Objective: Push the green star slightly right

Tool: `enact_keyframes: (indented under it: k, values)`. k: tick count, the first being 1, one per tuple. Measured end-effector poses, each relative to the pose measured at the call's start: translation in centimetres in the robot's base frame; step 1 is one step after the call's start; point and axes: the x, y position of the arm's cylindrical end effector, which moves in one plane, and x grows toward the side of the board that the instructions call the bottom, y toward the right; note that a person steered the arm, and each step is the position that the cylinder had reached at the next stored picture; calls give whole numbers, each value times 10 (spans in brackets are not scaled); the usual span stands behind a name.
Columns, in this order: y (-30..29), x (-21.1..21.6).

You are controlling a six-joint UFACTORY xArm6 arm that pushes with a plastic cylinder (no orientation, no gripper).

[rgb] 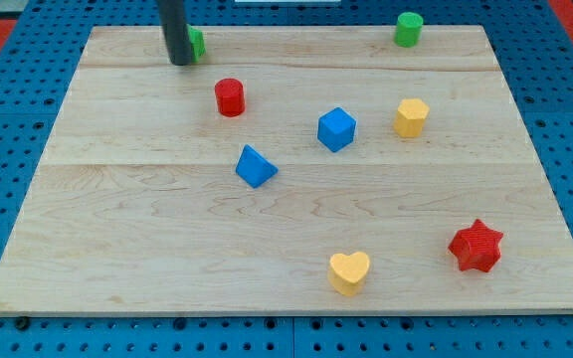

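Observation:
A green block (197, 43), mostly hidden behind my rod, sits near the board's top left; its shape cannot be made out. My tip (180, 62) stands right at its left side, touching or nearly so. A second green block (408, 29), a cylinder, stands near the top right edge.
A red cylinder (229, 97), a blue triangular block (255, 166), a blue cube (336, 129) and a yellow hexagon (411, 117) lie mid-board. A yellow heart (349, 271) and a red star (477, 247) lie near the bottom right. The wooden board (117, 229) rests on a blue pegboard.

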Motion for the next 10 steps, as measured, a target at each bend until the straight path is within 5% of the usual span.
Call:
enact_keyframes:
  k: [2,3,4,7,9,10]
  values:
    - [-12,3]
    - [-70,6]
    - [-109,-35]
    - [-53,-41]
    - [77,-45]
    - [35,-27]
